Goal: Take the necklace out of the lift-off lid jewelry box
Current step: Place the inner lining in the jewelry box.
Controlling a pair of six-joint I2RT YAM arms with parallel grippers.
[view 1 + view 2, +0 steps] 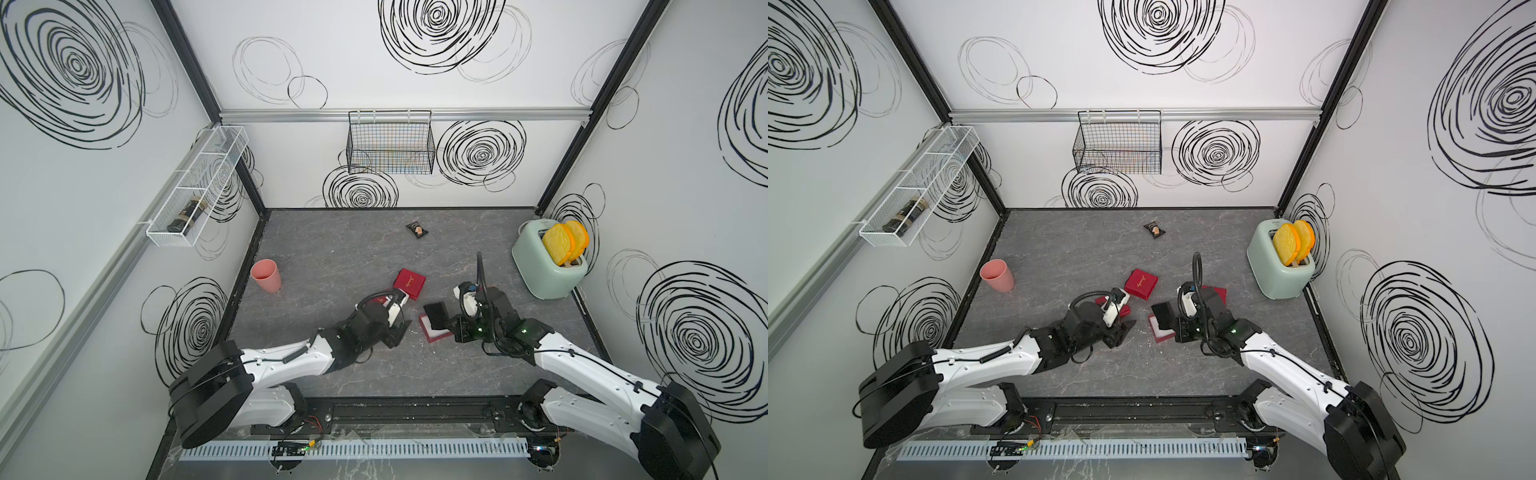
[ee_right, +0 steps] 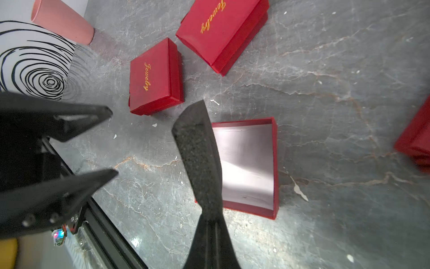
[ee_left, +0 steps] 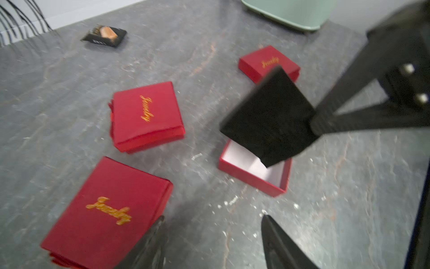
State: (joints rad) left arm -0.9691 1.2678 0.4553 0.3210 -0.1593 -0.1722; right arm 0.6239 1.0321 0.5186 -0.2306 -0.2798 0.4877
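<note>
Four red box items lie on your tabletop [image 1: 332, 257]: two closed boxes and one lifted-off lid, all lettered "Jewelry", and one open box base [image 3: 252, 180].

Your right claw [image 2: 209, 216] is clamped on the edge of a black foam pad [image 3: 270, 116] and holds it tilted over the open box base. Whether the pad's lower corner touches the base cannot be told. The pad covers part of the base's interior in both wrist views, and the part that shows is plain white.

The necklace cannot be made out in any view, so its place cannot be told.

Your left claw [image 3: 213, 217] has its jaws apart and grips nothing. It sits low over the tabletop, just beside the open box base. The nearest closed box [image 3: 104, 214] lies close by one of its fingers, and the other closed box [image 3: 149, 116] lies just beyond that. The lifted-off lid sits past the open base, toward the green toaster [image 1: 540, 266].
</note>
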